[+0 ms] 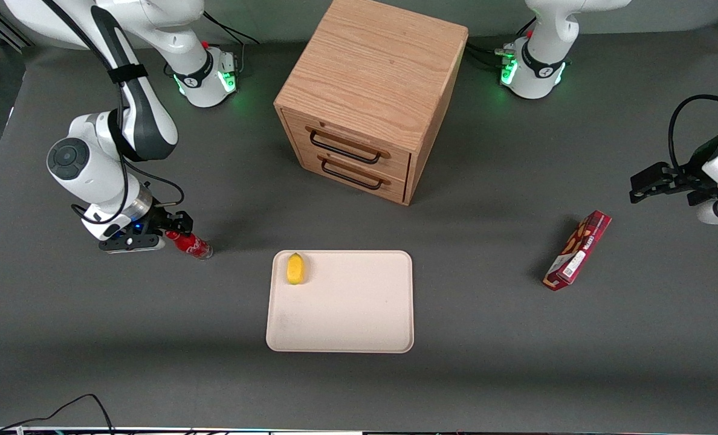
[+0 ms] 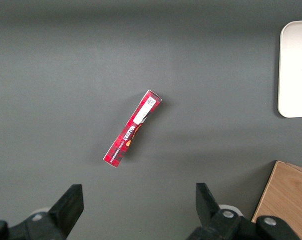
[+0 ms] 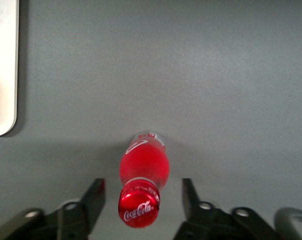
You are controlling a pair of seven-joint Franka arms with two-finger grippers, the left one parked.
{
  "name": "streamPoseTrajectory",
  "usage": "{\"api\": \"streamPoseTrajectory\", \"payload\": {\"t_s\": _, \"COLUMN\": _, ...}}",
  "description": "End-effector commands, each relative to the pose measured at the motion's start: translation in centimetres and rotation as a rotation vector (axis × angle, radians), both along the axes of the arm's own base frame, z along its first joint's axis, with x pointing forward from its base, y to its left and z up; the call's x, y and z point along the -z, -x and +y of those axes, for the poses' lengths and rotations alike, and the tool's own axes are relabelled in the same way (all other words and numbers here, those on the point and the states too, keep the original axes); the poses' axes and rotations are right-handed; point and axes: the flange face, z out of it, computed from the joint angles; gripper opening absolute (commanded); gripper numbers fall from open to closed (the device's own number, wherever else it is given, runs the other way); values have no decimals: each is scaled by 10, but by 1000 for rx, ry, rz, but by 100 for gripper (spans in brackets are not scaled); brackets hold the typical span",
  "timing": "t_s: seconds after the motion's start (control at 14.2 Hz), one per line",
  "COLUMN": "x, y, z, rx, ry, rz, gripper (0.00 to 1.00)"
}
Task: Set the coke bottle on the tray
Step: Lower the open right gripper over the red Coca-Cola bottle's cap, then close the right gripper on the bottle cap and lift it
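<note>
Small red coke bottle with red cap and white script lettering (image 1: 191,243) (image 3: 142,181), standing on the dark grey tabletop (image 1: 486,338) toward the working arm's end. The right arm's black two-finger pincer (image 1: 173,232) (image 3: 143,200) is lowered around it, released: one finger (image 3: 93,196) on each side of the cap, a gap showing on both sides, neither touching the bottle. Flat cream-beige rectangular tray with rounded corners and low rim (image 1: 347,326) (image 3: 2,65) (image 2: 294,70), well apart from the bottle, near the table's middle; a small yellow lemon-like fruit (image 1: 295,268) rests in one of its corners. Wooden two-drawer cabinet with black wire handles (image 1: 371,90), farther from the front camera than the tray. Long red snack box (image 1: 578,250) (image 2: 133,128), lying toward the parked arm's end.
</note>
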Motion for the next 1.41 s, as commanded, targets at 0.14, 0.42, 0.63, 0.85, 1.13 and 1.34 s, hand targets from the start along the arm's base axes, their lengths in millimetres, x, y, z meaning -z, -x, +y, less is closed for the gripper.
{"api": "streamPoseTrajectory", "payload": {"t_s": 0.14, "x": -12, "y": 2, "z": -1, "rx": -22, "ry": 13, "rz": 7, "gripper": 0}}
{"api": "streamPoseTrajectory", "payload": {"t_s": 0.42, "x": -82, "y": -18, "z": -10, "rx": -1, "ry": 22, "rz": 28, "gripper": 0}}
{"api": "streamPoseTrajectory", "payload": {"t_s": 0.63, "x": -164, "y": -44, "z": -13, "rx": 22, "ry": 27, "rz": 81, "gripper": 0}}
{"api": "streamPoseTrajectory", "payload": {"t_s": 0.85, "x": -230, "y": -71, "z": -15, "rx": 38, "ry": 20, "rz": 146, "gripper": 0}}
{"api": "streamPoseTrajectory", "payload": {"t_s": 1.13, "x": -270, "y": -99, "z": -9, "rx": 47, "ry": 20, "rz": 189, "gripper": 0}}
{"api": "streamPoseTrajectory", "payload": {"t_s": 1.34, "x": -242, "y": -116, "z": 25, "rx": 41, "ry": 31, "rz": 202, "gripper": 0}}
